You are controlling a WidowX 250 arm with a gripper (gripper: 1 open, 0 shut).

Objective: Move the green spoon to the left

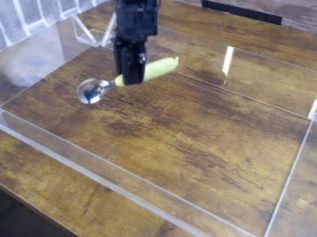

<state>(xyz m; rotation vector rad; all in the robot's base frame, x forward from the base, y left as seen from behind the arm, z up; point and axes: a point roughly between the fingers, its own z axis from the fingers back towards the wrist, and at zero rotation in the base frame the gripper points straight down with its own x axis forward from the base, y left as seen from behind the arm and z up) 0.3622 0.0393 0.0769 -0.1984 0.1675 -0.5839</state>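
Note:
The green spoon [152, 68] has a yellow-green handle pointing up-right and a shiny silver bowl [91, 91] pointing down-left. It sits low over the wooden table, near the upper left of the camera view. My black gripper [129, 79] comes down from above and is shut on the spoon's handle near its neck. The middle of the handle is hidden behind the fingers. Whether the bowl touches the wood I cannot tell.
A clear acrylic wall [148, 190] rims the wooden table [198, 139] along the front, and another [292, 176] runs down the right side. A clear panel [37, 51] stands at the upper left, close to the spoon. A dark object [247, 9] lies at the back.

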